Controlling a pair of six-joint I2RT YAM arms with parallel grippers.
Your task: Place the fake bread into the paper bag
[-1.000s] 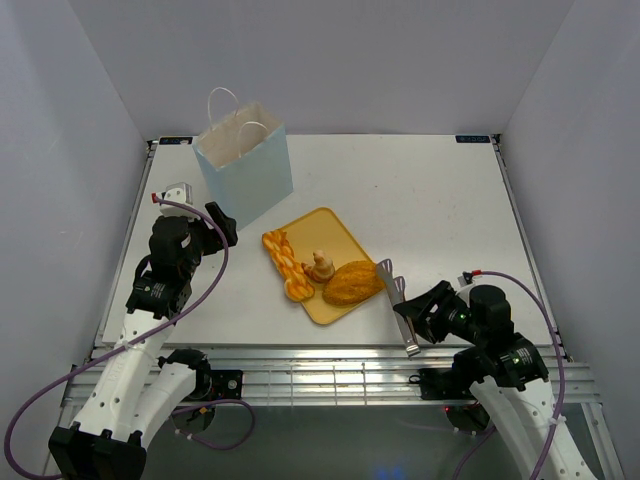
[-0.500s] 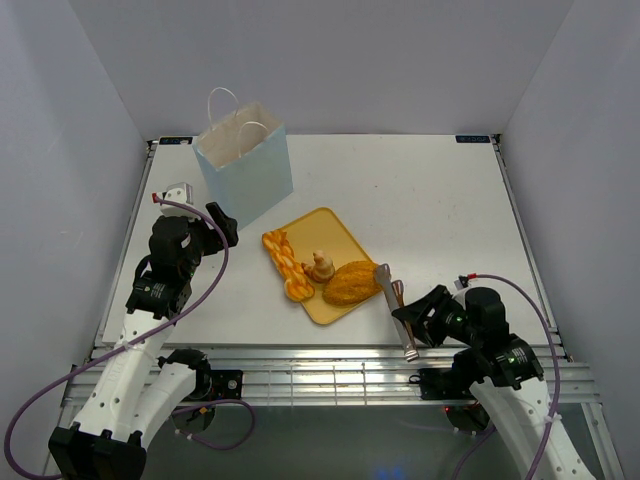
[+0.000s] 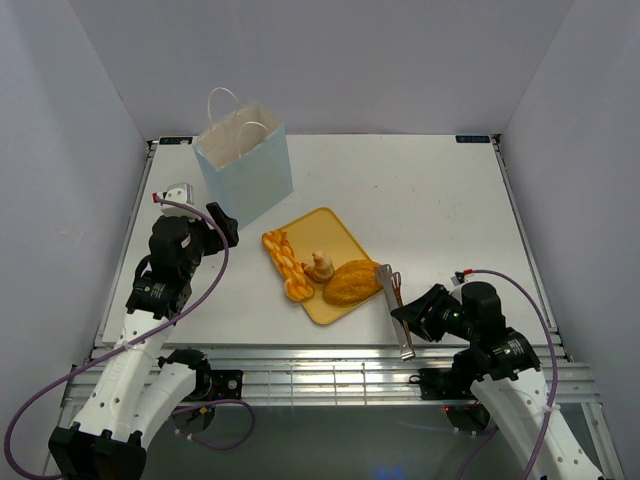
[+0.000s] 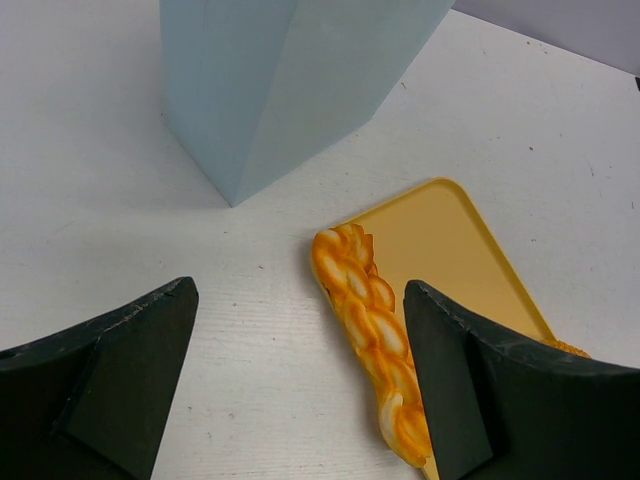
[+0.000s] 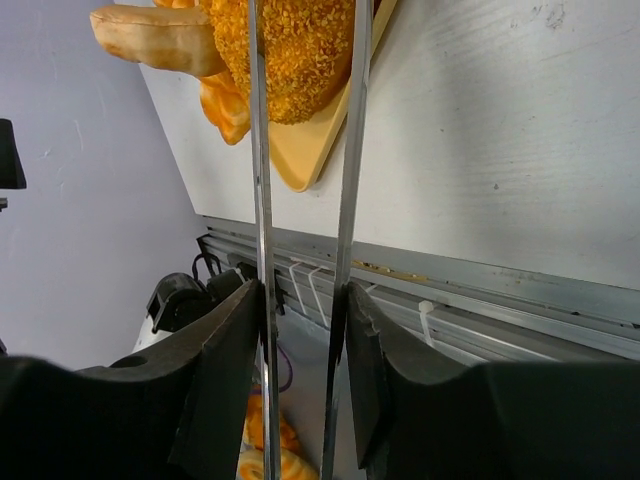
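Note:
The pale blue paper bag (image 3: 243,165) stands upright at the back left; its side shows in the left wrist view (image 4: 290,80). On the yellow tray (image 3: 325,232) lie an orange braid (image 3: 281,260), a tan bun (image 3: 320,266) and a golden oval loaf (image 3: 352,282). My right gripper (image 3: 412,322) is shut on the metal tongs (image 3: 394,310); their two blades (image 5: 355,150) are just right of the golden loaf (image 5: 295,55). My left gripper (image 3: 222,226) is open and empty, above the table left of the braid (image 4: 372,330).
The table's near edge with its metal rails (image 3: 330,365) runs just under the right gripper. The grey walls close in on both sides. More bread pieces (image 5: 265,465) show below the table edge in the right wrist view.
My right gripper has closed further on the tongs. The left arm, bag and bread have not moved.

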